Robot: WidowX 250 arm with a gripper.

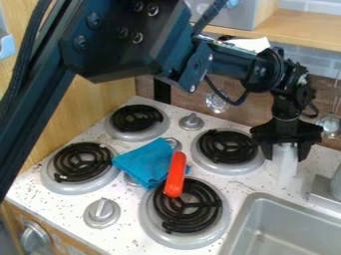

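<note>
A: What's in the gripper (286, 152)?

B: A whitish upright piece (285, 165), perhaps a small container. The jaws are closed on it, one on each side. It is at the right of the stove, near the back right burner (228, 146), just behind the sink (252, 206). I can't tell whether its lower end touches the counter (53, 203), or whether anything is inside it.

A: How is the arm (126, 42) posed?

B: It enters at the upper left, one long dark section slanting up along the left side. From the thick joint near the top, the forearm runs right and slightly down, then the wrist bends so that the gripper points straight down. A black cable loops beneath the forearm.

A: And around it?

B: Four black coil burners sit in grey pans on the speckled counter. A crumpled blue cloth (142, 162) lies between them, near the middle. Just right of it, an elongated red thing (176, 174) lies at a slant, its near end over the coil of the front right burner (187, 205).

A: Any other containers?

B: The sink, a grey basin in the lower right corner, its rim rounded. Part of a grey faucet (335, 185) stands beside it at the right edge. Metal utensils hang by the back wall, one with a round perforated head (216, 102).
</note>
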